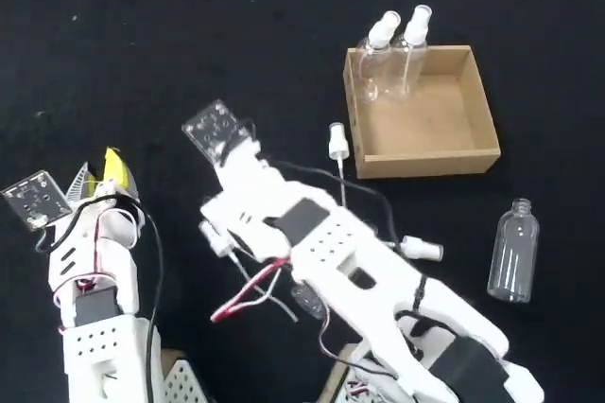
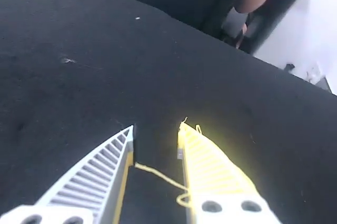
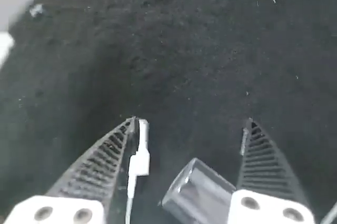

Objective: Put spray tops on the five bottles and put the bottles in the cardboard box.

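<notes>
Right tool (image 3: 190, 124) wide over clear bottle (image 3: 197, 192)

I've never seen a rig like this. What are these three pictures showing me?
Two white robot arms stand at a black table. One picture looks down from above; the other two come from cameras on each wrist. The left hand is open and empty. The right hand is open, with a clear plastic piece in the gap and a white spray top beside it. The brown cardboard box holds two clear bottles with spray tops; a topless clear bottle lies outside it.
</notes>
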`<state>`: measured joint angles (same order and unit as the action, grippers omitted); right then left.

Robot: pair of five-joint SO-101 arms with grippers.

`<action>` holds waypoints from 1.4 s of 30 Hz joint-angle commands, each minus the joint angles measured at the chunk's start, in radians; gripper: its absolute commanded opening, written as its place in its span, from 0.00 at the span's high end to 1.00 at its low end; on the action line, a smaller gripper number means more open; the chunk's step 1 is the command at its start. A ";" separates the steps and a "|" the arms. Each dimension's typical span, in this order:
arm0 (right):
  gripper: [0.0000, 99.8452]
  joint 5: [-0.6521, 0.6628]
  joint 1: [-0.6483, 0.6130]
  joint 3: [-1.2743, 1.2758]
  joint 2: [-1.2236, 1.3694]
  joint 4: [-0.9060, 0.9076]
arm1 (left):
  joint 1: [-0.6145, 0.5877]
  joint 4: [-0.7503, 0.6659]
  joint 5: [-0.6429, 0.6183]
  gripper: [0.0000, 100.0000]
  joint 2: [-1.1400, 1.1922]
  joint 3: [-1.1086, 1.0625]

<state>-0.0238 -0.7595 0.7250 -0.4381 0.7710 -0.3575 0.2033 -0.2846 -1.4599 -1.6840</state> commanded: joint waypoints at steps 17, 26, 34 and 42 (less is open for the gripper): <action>0.80 0.322 1.243 -0.165 -0.441 0.583 | 0.206 0.249 0.183 0.86 0.000 0.139; 0.72 0.365 1.413 -0.325 -0.035 0.600 | 0.203 0.339 0.184 0.86 0.284 0.355; 0.76 0.374 1.491 -0.679 0.447 0.707 | 0.206 0.348 0.178 0.86 0.741 0.567; 0.76 0.411 1.528 -0.799 0.773 0.713 | 0.206 0.348 0.178 0.86 0.781 0.585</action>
<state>0.3782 0.7457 0.0008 0.2969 1.4753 -0.1672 0.5485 -0.1066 -0.6805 -1.1638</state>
